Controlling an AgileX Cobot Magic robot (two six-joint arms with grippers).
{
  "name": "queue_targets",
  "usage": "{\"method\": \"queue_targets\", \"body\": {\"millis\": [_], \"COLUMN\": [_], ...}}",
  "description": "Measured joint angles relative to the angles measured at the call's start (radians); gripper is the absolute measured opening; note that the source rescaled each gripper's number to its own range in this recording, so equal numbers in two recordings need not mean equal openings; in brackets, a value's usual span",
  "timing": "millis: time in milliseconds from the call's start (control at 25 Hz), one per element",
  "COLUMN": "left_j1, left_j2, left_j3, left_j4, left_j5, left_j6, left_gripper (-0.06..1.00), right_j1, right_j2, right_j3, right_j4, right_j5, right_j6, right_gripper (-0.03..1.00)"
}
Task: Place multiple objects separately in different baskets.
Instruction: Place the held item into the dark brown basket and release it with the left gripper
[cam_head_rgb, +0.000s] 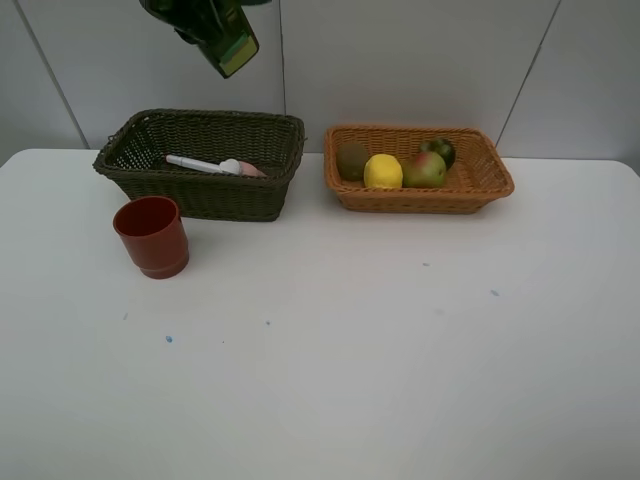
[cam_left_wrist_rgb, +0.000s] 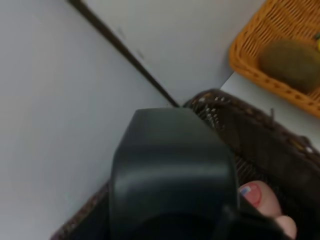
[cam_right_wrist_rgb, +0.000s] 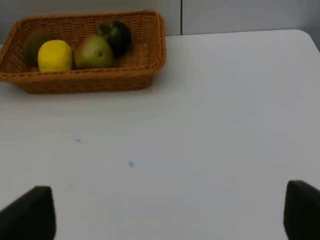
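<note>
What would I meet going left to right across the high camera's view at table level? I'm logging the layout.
Red cup → dark basket holding marker then pink bottle → tan basket holding kiwi, lemon, apple.

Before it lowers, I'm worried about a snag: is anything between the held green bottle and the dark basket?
Nothing visible; the green bottle hangs above the dark basket, over the marker and pink bottle.

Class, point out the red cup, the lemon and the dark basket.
red cup (cam_head_rgb: 152, 236), high view, its outer wall.
lemon (cam_head_rgb: 383, 171), high view, its middle.
dark basket (cam_head_rgb: 205, 196), high view, its front wall.
</note>
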Motion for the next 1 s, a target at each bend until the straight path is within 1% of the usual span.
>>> {"method": "queue_targets", "body": {"millis": [80, 360, 720, 1000], "left_j1": [0.019, 0.063, 0.108, 0.123], "left_j2": [0.051, 0.19, 0.283, 0.305], "left_j3": [0.0, 0.0, 0.0, 0.0], "left_j4": [0.006, 0.011, 0.003, -0.003], "left_j5": [-0.005, -0.007, -0.015, -0.021], "left_j6": [-0.024, -0.051, -0.206, -0.221], "left_gripper": [0.43, 0.43, 0.43, 0.43], "right_j1": [0.0, 0.0, 0.0, 0.0], "right_j2": [0.0, 0.0, 0.0, 0.0], "right_j3": [0.0, 0.0, 0.0, 0.0], "right_j4": [0.0, 0.0, 0.0, 0.0], "right_j5": [0.0, 0.0, 0.0, 0.0], "right_j6": [0.0, 0.0, 0.0, 0.0], "right_gripper": [1.0, 1.0, 1.0, 1.0]}}
